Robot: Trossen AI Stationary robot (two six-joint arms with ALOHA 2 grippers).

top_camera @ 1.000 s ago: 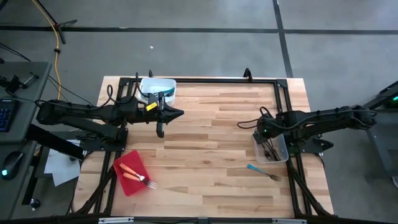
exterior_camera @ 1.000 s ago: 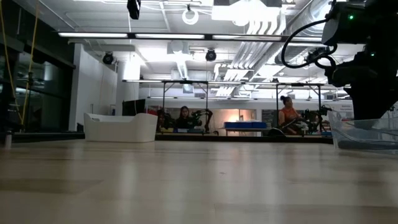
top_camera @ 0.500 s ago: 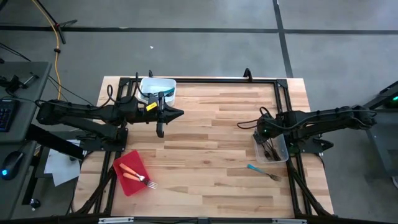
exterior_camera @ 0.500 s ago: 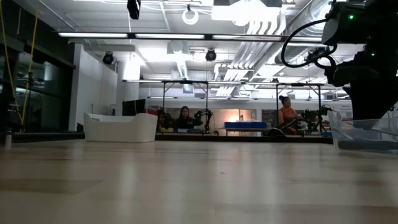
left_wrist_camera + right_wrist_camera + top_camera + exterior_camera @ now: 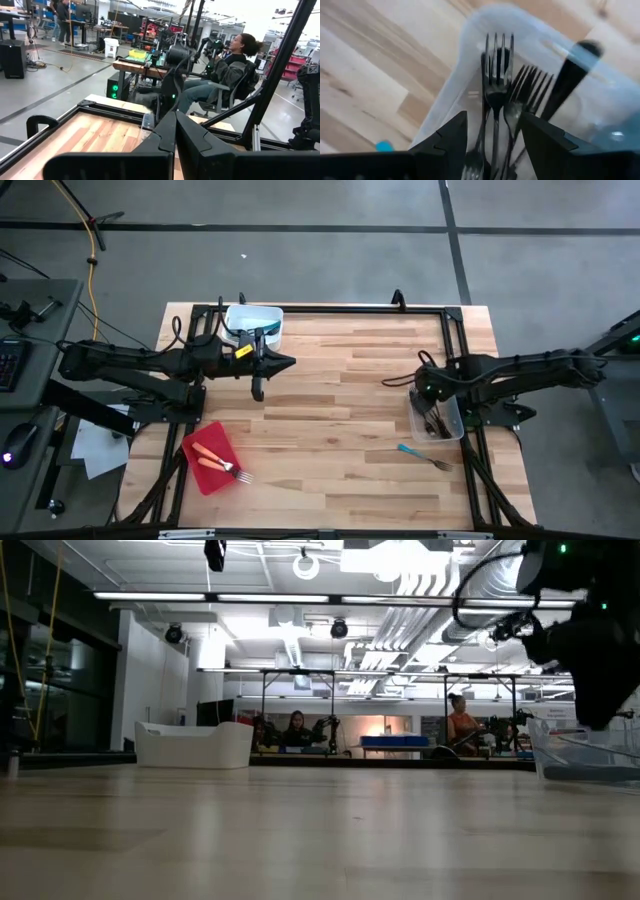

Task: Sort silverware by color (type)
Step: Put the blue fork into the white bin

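Right gripper [image 5: 490, 137] over clear tub [image 5: 447, 427], fingers apart, empty; dark forks [image 5: 496, 100] inside. Teal fork [image 5: 420, 456] just beside tub: light, stiff, slippery; pinch mid-handle. Left gripper [image 5: 258, 388] closed, near white tub [image 5: 272, 318].

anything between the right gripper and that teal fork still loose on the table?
Nothing visible. The right gripper hangs open over the clear tub of dark forks. The teal fork lies alone on bare wood just beside the tub, toward the table's front edge. Only the tub's wall sits between them.
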